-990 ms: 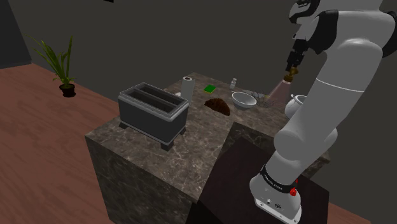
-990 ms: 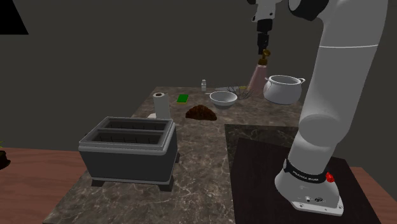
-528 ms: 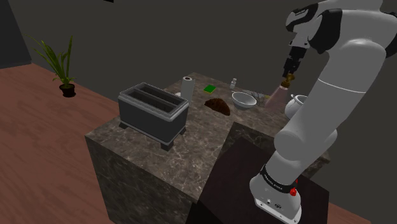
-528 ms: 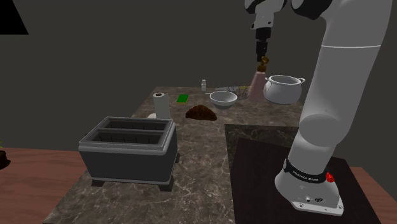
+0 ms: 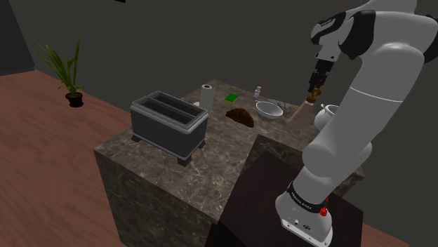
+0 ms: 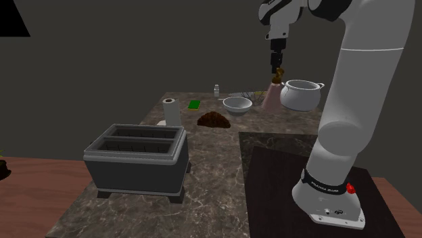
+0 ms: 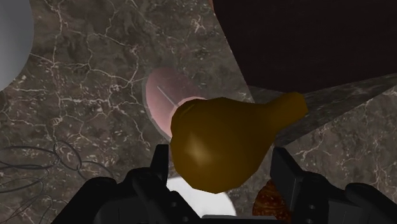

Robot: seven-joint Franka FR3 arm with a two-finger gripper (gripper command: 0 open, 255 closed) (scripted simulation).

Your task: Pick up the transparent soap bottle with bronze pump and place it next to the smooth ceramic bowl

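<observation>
Jaws clasp the bronze pump atop the soap bottle

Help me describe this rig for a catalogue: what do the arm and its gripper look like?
The arm has smooth, rounded white links with dark joints. Near its base a black band carries small white lettering, with a red knob beside it. The gripper is all black, with two blocky fingers.
</observation>
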